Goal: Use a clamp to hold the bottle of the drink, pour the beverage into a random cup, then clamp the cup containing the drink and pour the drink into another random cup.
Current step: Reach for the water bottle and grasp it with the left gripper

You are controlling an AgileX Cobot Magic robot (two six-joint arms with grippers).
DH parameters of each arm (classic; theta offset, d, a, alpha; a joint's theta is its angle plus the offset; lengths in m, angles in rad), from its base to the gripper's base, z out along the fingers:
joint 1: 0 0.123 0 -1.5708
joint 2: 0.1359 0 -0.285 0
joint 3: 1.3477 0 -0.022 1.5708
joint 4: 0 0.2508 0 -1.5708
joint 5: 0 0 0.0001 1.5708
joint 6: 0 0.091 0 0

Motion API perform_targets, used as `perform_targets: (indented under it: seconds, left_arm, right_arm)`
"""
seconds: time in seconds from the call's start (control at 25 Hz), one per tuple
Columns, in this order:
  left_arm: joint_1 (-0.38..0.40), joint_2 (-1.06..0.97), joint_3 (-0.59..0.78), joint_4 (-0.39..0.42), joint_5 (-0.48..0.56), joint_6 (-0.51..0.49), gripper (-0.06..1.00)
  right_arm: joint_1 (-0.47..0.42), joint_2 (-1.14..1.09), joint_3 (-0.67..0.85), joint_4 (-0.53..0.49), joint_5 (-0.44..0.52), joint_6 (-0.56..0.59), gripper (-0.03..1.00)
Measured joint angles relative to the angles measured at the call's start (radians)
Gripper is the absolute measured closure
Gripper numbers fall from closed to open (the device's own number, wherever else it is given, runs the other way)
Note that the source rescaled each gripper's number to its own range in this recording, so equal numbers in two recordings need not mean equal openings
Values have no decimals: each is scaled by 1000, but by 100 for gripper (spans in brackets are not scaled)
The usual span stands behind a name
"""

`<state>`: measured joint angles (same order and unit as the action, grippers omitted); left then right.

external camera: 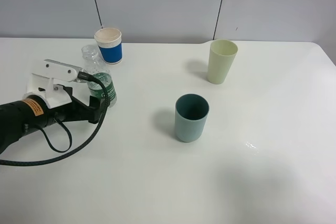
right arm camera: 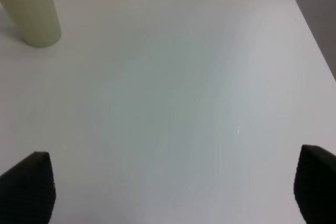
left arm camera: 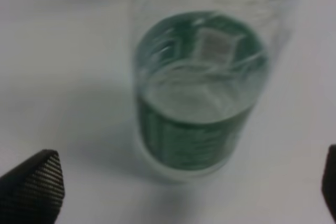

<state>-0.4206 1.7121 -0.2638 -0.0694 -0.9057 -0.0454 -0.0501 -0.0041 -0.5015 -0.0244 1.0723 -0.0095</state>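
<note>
Bottle (external camera: 100,77) upright at the left of the counter (external camera: 262,171), just in front of the blue-and-white paper cup (external camera: 109,45), flanked low on its green label by the wide-open left gripper (external camera: 101,103), no contact yet. Centre on the label, close gently to avoid buckling thin plastic, keep the uncapped neck upright, lift straight, then carry toward the pale yellow-green cup (external camera: 221,61). Right gripper (right arm camera: 170,187) likewise open, empty.

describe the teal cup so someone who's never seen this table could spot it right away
On the white table, look near the middle, to the right of the green-labelled bottle. The teal cup stands alone there, in front of the pale yellow-green tumbler. It is the short, wide, plain blue-green one; the tumbler is taller and slimmer, the paper cup blue and white.
</note>
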Motion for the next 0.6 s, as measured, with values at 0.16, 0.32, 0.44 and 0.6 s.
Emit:
perform_targets:
  seconds: [0.16,0.32,0.44,0.6]
  left_arm:
    - [0,61,-2,23,-73,-13,-6]
    - [0,110,-31,26,-89,-16,-6]
    - [0,126,-63,29,-92,-16,-6]
    - [0,131,-109,29,-94,-16,-6]
  right_arm:
    - [0,0,0,0,0,0,21]
    - [0,0,0,0,0,0,21]
    - [0,0,0,0,0,0,21]
    - [0,0,0,0,0,0,21]
